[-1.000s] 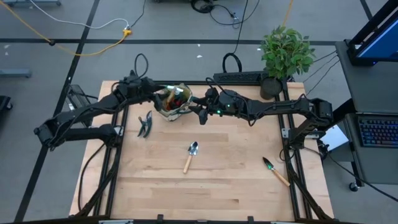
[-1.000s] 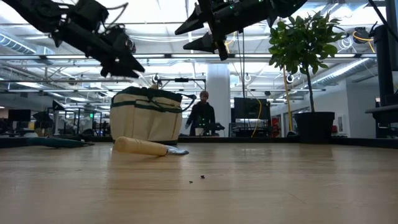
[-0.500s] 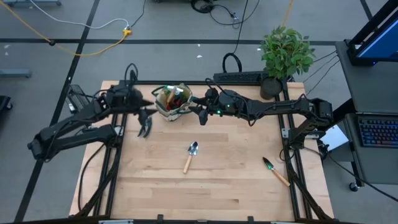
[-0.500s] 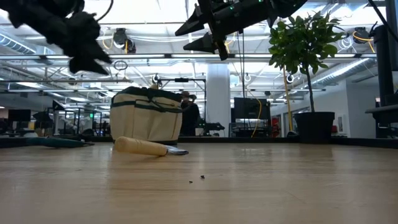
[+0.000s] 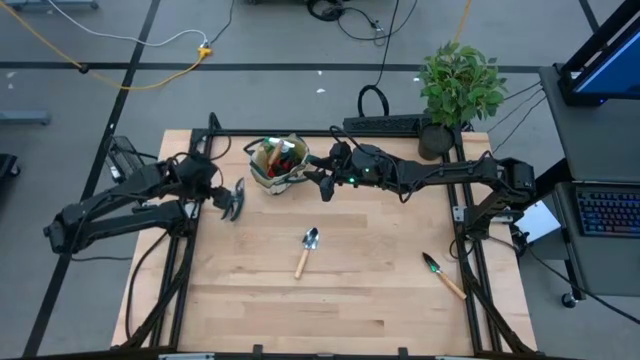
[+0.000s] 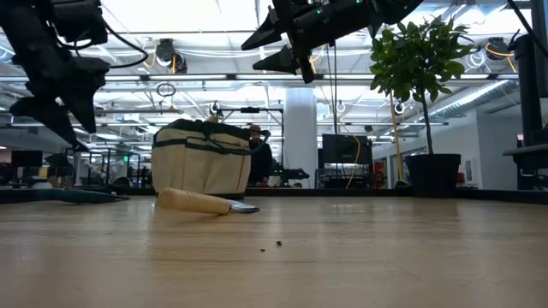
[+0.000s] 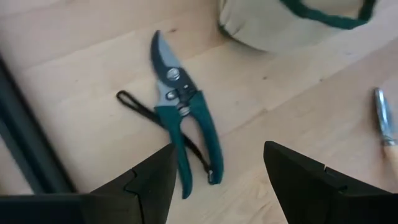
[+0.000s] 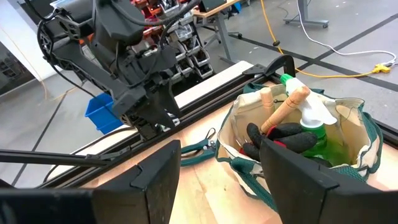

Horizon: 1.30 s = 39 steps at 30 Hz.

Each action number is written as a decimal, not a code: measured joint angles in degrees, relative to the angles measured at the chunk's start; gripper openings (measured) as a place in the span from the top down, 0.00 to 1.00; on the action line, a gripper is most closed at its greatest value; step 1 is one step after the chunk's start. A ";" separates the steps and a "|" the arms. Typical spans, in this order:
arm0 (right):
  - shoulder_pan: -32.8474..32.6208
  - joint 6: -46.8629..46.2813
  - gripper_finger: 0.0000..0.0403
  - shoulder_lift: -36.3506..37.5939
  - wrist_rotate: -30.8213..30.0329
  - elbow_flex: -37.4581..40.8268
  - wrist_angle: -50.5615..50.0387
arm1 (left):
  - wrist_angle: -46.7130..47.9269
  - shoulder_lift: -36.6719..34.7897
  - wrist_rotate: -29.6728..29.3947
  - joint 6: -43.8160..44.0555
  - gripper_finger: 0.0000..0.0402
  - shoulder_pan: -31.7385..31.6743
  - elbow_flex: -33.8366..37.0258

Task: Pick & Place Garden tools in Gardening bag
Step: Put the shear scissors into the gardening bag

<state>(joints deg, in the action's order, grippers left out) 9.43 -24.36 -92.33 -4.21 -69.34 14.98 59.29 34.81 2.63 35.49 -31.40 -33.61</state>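
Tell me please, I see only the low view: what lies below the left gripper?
Observer: Pruning shears lie flat on the table; the left gripper hovers above them, fingers open.
Operator: The right gripper waits up high, I see. Is anything inside the bag?
Observer: Yes: a green spray bottle, red-black gloves and a wooden handle.
Operator: What remains on the table?
Observer: Two trowels, one silver near the middle, one green-bladed toward the right edge.

From my seat the table (image 5: pixel 350 300) looks like pale, smooth wood planks. The bag (image 8: pixel 348 134) is matt beige cloth with dark green trim. The shears (image 7: pixel 180 112) have dull grey metal blades and glossy teal plastic-looking handles. The trowel (image 5: pixel 305 251) has shiny metal and a wooden handle.
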 joint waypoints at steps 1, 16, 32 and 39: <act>0.00 0.00 0.47 0.00 -0.01 0.00 0.00 | 0.53 0.34 -0.33 0.64 0.39 0.03 0.00; -0.02 -0.02 0.47 0.00 0.00 0.00 0.12 | 1.33 17.51 -2.75 1.04 0.39 -0.02 0.00; -0.02 -0.02 0.47 0.00 0.00 0.00 0.15 | -2.81 30.54 -2.76 -0.68 0.39 0.18 1.22; -0.02 -0.02 0.47 0.00 0.00 0.00 0.14 | -11.09 30.88 -1.60 1.27 0.39 1.18 7.47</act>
<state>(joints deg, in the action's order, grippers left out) 9.41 -24.38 -92.33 -4.21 -69.34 15.13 48.19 65.70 1.03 36.76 -30.23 -26.14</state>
